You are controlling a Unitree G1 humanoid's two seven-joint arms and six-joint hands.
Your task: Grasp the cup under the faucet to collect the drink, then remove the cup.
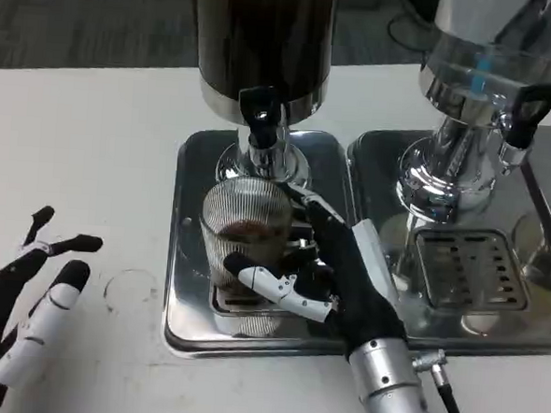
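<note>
Head view: right hand (332, 275) grips cup (246, 228) under faucet (260, 121); left hand (26, 313) released, fingers spread.

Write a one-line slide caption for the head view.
Right hand grips the ribbed glass cup under the dark dispenser's faucet on its steel drip tray; left hand waits open.

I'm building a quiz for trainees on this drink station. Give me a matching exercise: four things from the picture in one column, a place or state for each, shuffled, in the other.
Things:
1. ribbed glass cup
2. left hand
3. right hand
4. slotted drip grate

Places or states:
A. open over the bare white table
B. wrapped around the cup
C. under the dark dispenser's faucet, some brown drink inside
D. bare, on the neighbouring tray

Pairs: 1-C, 2-A, 3-B, 4-D
</note>
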